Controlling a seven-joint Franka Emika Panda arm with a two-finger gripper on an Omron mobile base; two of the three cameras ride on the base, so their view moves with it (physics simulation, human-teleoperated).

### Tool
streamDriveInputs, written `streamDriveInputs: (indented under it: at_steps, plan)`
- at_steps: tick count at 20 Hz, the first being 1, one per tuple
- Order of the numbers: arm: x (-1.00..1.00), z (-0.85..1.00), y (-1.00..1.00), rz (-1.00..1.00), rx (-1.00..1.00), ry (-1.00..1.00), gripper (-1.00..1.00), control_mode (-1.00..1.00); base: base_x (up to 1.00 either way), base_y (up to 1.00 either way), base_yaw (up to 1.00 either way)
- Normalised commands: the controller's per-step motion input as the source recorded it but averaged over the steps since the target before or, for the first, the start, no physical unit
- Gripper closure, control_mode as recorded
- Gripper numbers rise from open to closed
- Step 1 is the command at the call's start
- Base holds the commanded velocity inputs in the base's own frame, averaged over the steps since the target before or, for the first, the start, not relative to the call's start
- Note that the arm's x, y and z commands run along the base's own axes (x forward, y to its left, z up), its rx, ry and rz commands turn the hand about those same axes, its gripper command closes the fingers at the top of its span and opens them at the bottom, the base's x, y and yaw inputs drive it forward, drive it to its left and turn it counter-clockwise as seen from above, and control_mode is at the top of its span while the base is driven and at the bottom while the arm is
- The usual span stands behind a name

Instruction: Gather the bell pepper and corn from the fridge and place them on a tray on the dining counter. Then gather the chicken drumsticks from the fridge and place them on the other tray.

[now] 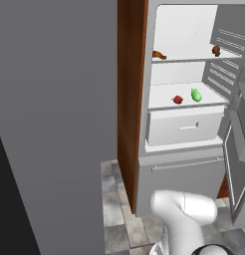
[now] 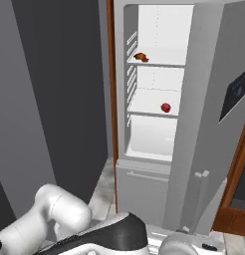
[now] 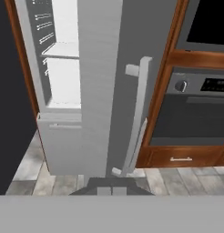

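The fridge [image 1: 194, 99] stands open, its door [image 2: 204, 124] swung out to the right, and everything the task wants from it appears to be still inside, so by my reading the gathering has not begun.

On the upper shelf lie the chicken drumsticks, one at the left [image 1: 159, 55] and one at the right [image 1: 216, 50], well apart from each other. On the shelf below sits the bell pepper [image 1: 178, 99], a small red ball near the front edge. Just beside it to the right is a bright green elongated piece [image 1: 196, 94] that I take to be the corn, though it is too small to be certain. Under that shelf is a closed white drawer [image 1: 186, 125].

In the hand view the tool [image 3: 112, 191] points at the outer face of the fridge door, close to its long vertical handle [image 3: 134, 123], with a built-in oven [image 3: 196, 109] in wood cabinetry to the right. The tips sit pressed together at the bottom of that view with nothing between them, so the tool is closed and empty.

What remains, judging from this: reach into the open fridge, take the pepper and corn to one tray, then the two drumsticks to the other.
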Motion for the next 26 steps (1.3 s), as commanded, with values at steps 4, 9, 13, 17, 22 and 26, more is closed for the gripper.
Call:
streamDriveInputs:
  at_steps: [4, 9, 13, 17, 22, 26]
  plan:
    - [-0.53, 1.0, 0.29, 0.0, -0.13, 0.0, 1.0, -1.0, 0.0, 0.0, 0.0]
    - [-0.36, 0.82, 0.81, 0.0, -0.25, 0.02, 1.0, -1.0, 0.0, 0.0, 0.0]
    - [-0.14, 0.53, 1.0, 0.0, -0.29, 0.01, 1.0, -1.0, 0.0, 0.0, 0.0]
    - [0.01, 0.35, 1.0, -0.02, -0.28, 0.0, 1.0, -1.0, 0.0, 0.0, 0.0]
    - [0.3, 0.39, 0.49, -0.01, -0.11, 0.19, 1.0, -1.0, 0.0, 0.0, 0.0]
    - [0.57, 0.28, 0.19, 0.0, -0.02, 0.34, 1.0, -1.0, 0.0, 0.0, 0.0]
